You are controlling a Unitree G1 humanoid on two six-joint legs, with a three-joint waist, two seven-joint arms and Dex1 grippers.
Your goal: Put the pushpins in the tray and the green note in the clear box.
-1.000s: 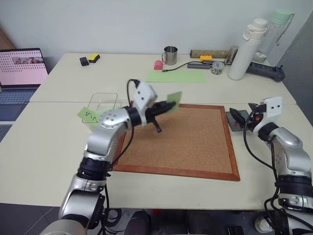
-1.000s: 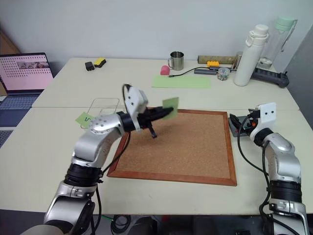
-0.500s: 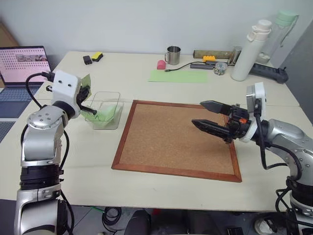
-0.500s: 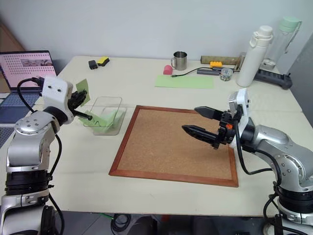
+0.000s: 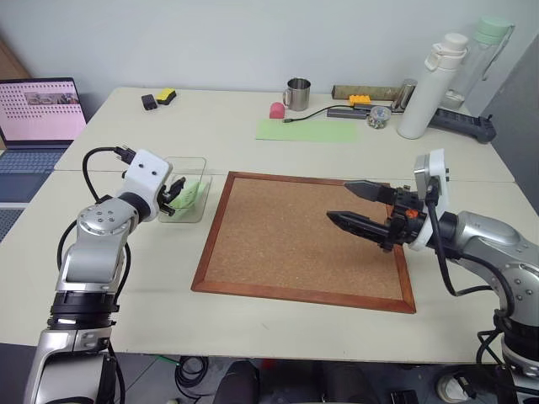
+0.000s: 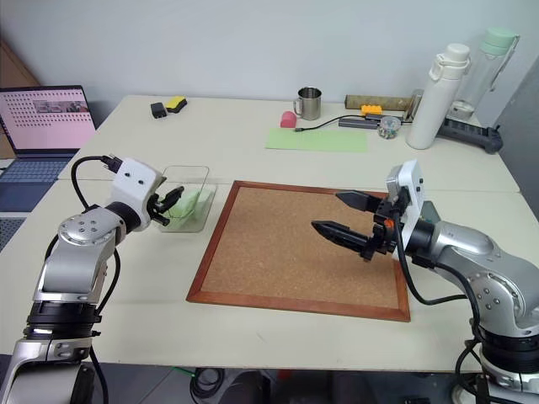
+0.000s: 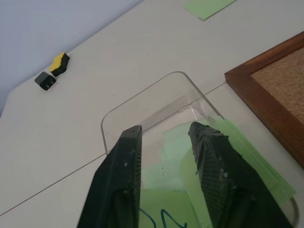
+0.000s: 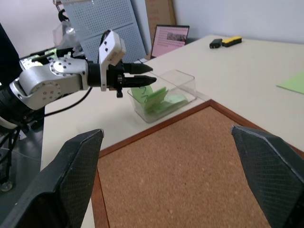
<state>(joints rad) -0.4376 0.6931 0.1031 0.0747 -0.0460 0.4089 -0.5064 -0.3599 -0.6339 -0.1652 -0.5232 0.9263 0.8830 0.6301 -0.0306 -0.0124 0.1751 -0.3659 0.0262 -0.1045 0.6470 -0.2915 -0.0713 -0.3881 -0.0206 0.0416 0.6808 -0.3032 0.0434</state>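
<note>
While my left end effector (image 7: 164, 156) hangs over the clear box (image 7: 142, 102) with its fingers parted and nothing between them, my worry is the green note (image 7: 173, 147) lying loose inside: if a pad brushes it as I draw away, it may cling and lift out, and a low finger could nudge the light box along the surface (image 5: 253, 324). From the head camera the box sits at about two o'clock of that end effector, just beside the tips, with the note and other green slips under them. My right end effector (image 5: 358, 206) hovers released and empty above the corkboard (image 5: 295, 244), the box well off at its ten o'clock. I can't make out the pushpins or the tray.
</note>
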